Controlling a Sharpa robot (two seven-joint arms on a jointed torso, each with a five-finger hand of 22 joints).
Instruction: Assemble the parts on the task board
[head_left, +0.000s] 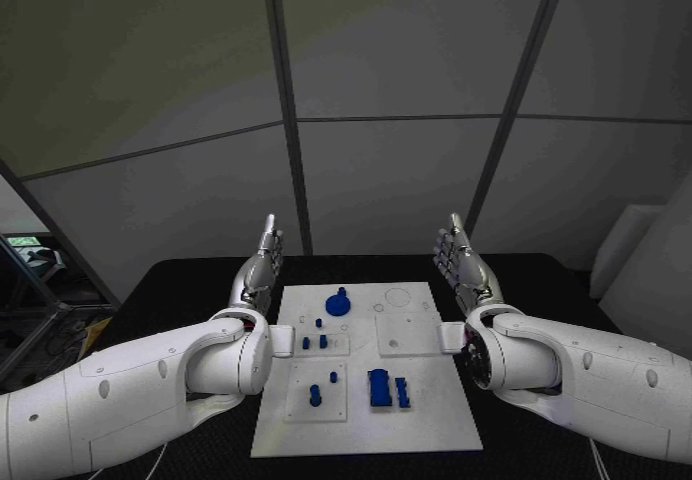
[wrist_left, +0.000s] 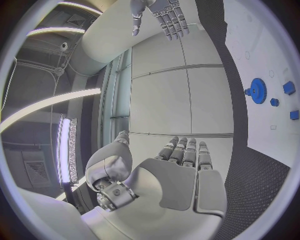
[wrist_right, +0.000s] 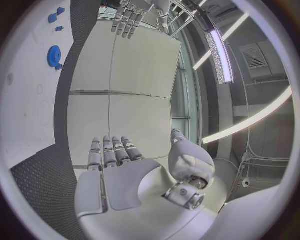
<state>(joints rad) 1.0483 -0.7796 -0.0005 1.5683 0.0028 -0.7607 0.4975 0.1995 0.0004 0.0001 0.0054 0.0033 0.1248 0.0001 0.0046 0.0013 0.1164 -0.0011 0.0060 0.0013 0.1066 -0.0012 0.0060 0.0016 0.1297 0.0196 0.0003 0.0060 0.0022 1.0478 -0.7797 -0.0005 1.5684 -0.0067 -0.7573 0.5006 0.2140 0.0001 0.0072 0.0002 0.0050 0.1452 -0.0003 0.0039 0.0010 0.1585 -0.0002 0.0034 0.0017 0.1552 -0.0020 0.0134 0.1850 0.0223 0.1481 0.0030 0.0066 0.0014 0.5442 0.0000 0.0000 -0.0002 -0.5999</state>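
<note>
The white task board (head_left: 433, 420) lies in the middle of the black table. On it sit a blue gear (head_left: 338, 304), small blue pegs (head_left: 313, 342) and a larger blue block (head_left: 381, 388) near the front. My left hand (head_left: 260, 268) is raised beside the board's left edge, fingers straight and side by side, holding nothing. My right hand (head_left: 462, 262) is raised the same way at the board's right edge, also holding nothing. The left wrist view shows its own flat palm (wrist_left: 181, 170), the gear (wrist_left: 257, 91) and the right hand (wrist_left: 165, 17). The right wrist view shows its palm (wrist_right: 119, 170), the gear (wrist_right: 54, 55) and the left hand (wrist_right: 128, 20).
The black table (head_left: 188, 290) extends a little beyond the board on each side. Grey wall panels stand behind the table. A white panel (head_left: 642, 270) leans at the far right, and clutter sits off the table's left edge.
</note>
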